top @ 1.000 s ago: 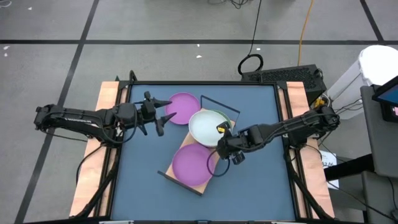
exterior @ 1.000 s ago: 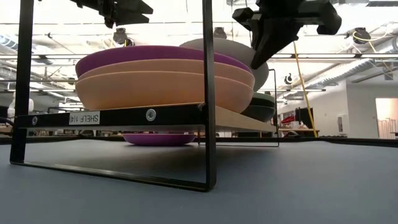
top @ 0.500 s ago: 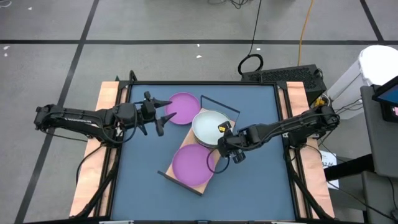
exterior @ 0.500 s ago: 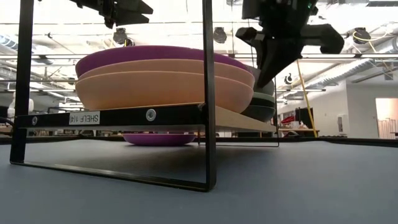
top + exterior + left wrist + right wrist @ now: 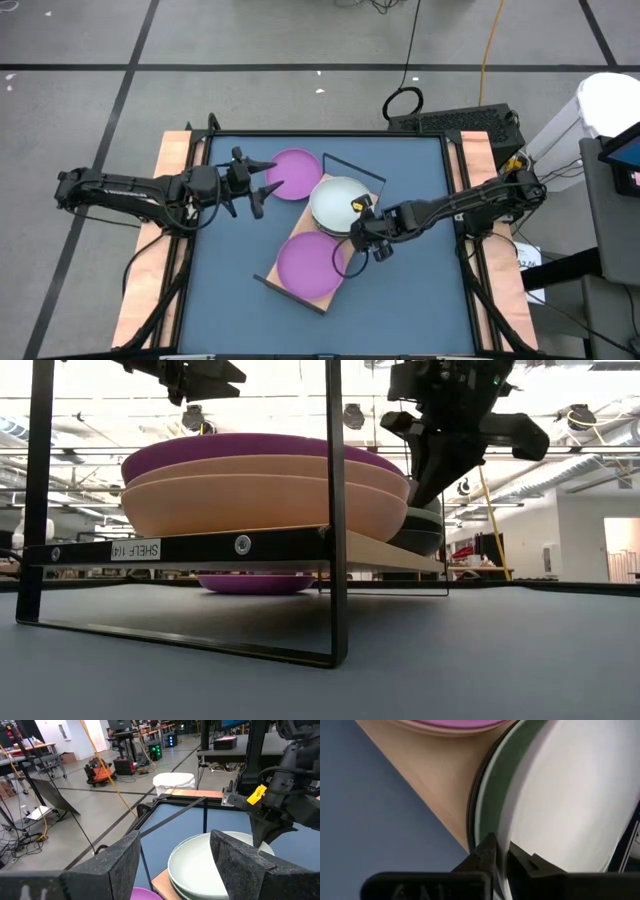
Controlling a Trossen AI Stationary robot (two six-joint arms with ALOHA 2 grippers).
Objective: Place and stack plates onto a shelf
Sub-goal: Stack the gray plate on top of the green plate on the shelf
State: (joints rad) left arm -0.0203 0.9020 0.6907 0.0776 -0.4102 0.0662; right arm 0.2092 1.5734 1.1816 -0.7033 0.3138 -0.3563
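The white-grey plate (image 5: 333, 200) lies on top of the far stack on the shelf (image 5: 300, 222), over a pale green plate (image 5: 495, 780) and black ones (image 5: 415, 540). My right gripper (image 5: 352, 222) is shut on its rim, at the side toward the table's right. On the shelf's near half, a purple plate (image 5: 307, 262) sits on two pink ones (image 5: 260, 500). A second purple plate (image 5: 293, 170) rests flat on the table beside the shelf. My left gripper (image 5: 265, 187) hovers open at that plate's left edge, touching nothing. My right gripper pinches the white-grey plate's rim (image 5: 507, 837) between its two fingers, one finger (image 5: 487, 852) below the rim and the other (image 5: 525, 862) on the inside. It comes slanting down from the table's right. The plate lies about level on the pale green plate.
The shelf's thin black wire frame (image 5: 355, 170) stands up beyond the far stack, and a frame post (image 5: 335, 510) rises close to the low camera. Blue table top (image 5: 410, 290) lies free on the near and right sides. Wooden rails (image 5: 170, 180) border the table.
My right gripper has gone down, lowering the white-grey plate. A second ago the plate was raised and tilted above the far stack; now it lies on the pale green plate. The left arm has kept still.
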